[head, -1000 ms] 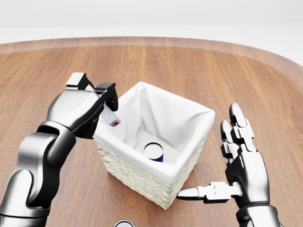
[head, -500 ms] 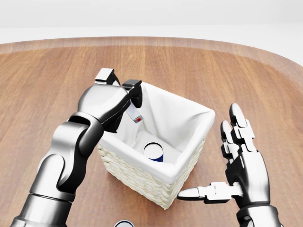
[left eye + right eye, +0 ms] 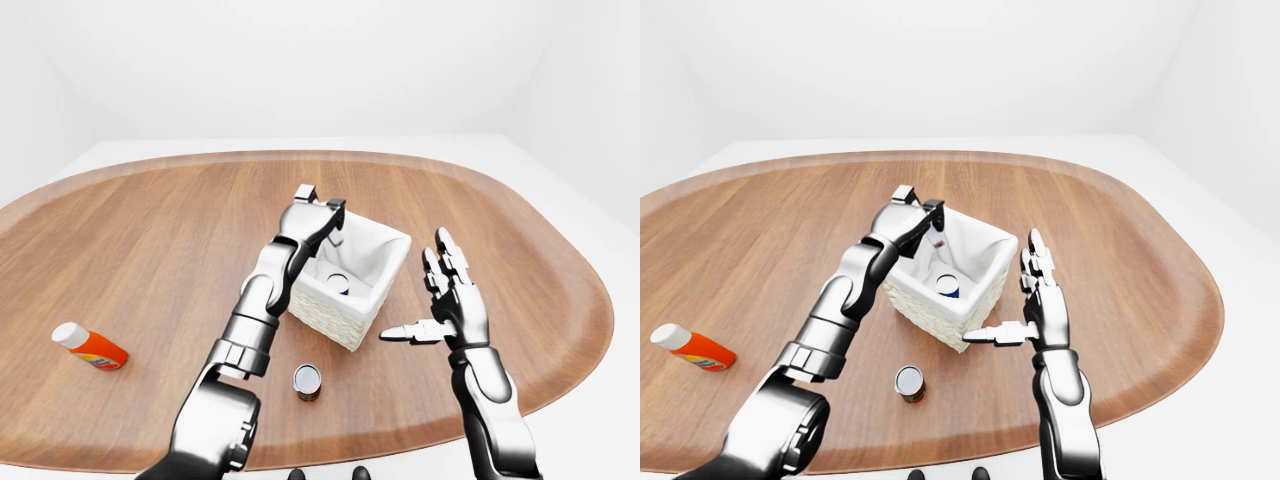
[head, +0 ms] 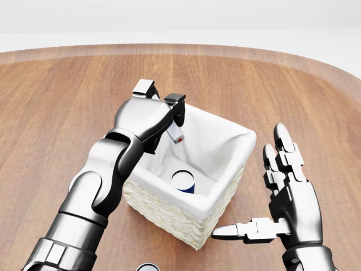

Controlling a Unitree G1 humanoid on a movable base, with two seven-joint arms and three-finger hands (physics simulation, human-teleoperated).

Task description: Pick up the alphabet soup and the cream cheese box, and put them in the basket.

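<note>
Spare can (image 3: 307, 381) below basket (image 4: 169, 217); orange bottle (image 3: 88, 346) far left.

No text, brand or number can be read anywhere. The cream cheese box (image 4: 176, 136), gripped in the left hand's fingers (image 4: 178, 107), shows only a small red mark. The alphabet soup (image 4: 183, 181) label below those fingers is plain blue, its lettering too small to read.

The oval wooden bench (image 3: 150, 230) carries a wicker basket (image 3: 330, 315) near its middle, a small can (image 3: 307, 381) just below it, and an orange bottle (image 3: 90, 346) lying far left
</note>
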